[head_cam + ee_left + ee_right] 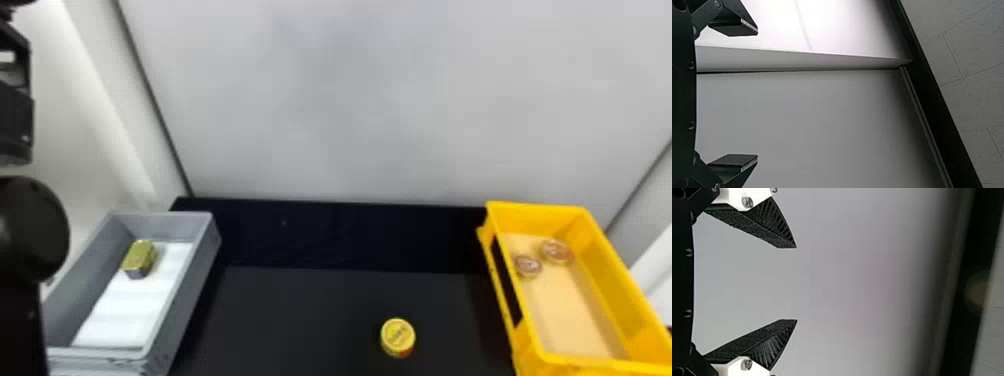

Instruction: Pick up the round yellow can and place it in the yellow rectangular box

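The round yellow can (398, 337) stands on the black table, right of its middle in the head view. To its right is the yellow rectangular box (620, 295), holding two small round lidded items. The left arm, with its gripper (16, 125), is raised at the head view's left edge, far from the can. In the left wrist view my left gripper (757, 95) is open with nothing between its fingers. My right gripper (797, 284) stands open and empty in the right wrist view, facing a plain pale wall.
A grey box (182, 300) stands on the left of the table (300, 310), with a gold-green tin (139, 258) on its white lining. Behind the table rises a pale wall (375, 100), and white side panels flank both sides.
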Action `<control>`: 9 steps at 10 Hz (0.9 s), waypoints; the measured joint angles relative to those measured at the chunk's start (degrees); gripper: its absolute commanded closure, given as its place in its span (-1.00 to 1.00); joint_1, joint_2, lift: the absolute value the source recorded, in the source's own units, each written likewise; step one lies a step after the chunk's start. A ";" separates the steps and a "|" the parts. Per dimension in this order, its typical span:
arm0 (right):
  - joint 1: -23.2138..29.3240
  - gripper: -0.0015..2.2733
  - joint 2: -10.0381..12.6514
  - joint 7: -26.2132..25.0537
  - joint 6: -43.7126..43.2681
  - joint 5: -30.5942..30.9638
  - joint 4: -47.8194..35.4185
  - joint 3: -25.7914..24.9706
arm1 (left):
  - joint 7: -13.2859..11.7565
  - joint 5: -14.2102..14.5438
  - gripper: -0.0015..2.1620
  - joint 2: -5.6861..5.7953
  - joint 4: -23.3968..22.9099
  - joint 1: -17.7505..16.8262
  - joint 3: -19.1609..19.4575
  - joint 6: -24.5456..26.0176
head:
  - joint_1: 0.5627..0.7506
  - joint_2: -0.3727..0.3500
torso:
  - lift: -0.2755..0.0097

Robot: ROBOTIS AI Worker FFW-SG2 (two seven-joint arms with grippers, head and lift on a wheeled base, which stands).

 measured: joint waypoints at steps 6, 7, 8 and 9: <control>-3.38 -0.89 4.65 26.53 35.97 3.88 6.32 -0.81 | -0.09 0.00 -0.87 -0.01 -0.39 -0.08 0.04 0.72 | 0.07 0.18 | 0.99; -2.19 -0.89 4.63 31.05 38.13 5.55 8.45 0.12 | -0.09 0.00 -0.87 -0.12 -0.39 -0.07 0.02 0.73 | 0.07 0.18 | 0.99; -0.57 -0.89 4.88 34.11 39.04 6.95 10.25 0.70 | -0.09 0.00 -0.87 -0.24 -0.39 -0.07 -0.04 0.78 | 0.07 0.18 | 0.99; 1.54 -0.89 5.33 37.29 39.38 8.70 12.33 1.33 | -0.09 0.00 -0.87 -0.42 -0.37 -0.08 -0.20 0.85 | 0.07 0.18 | 0.99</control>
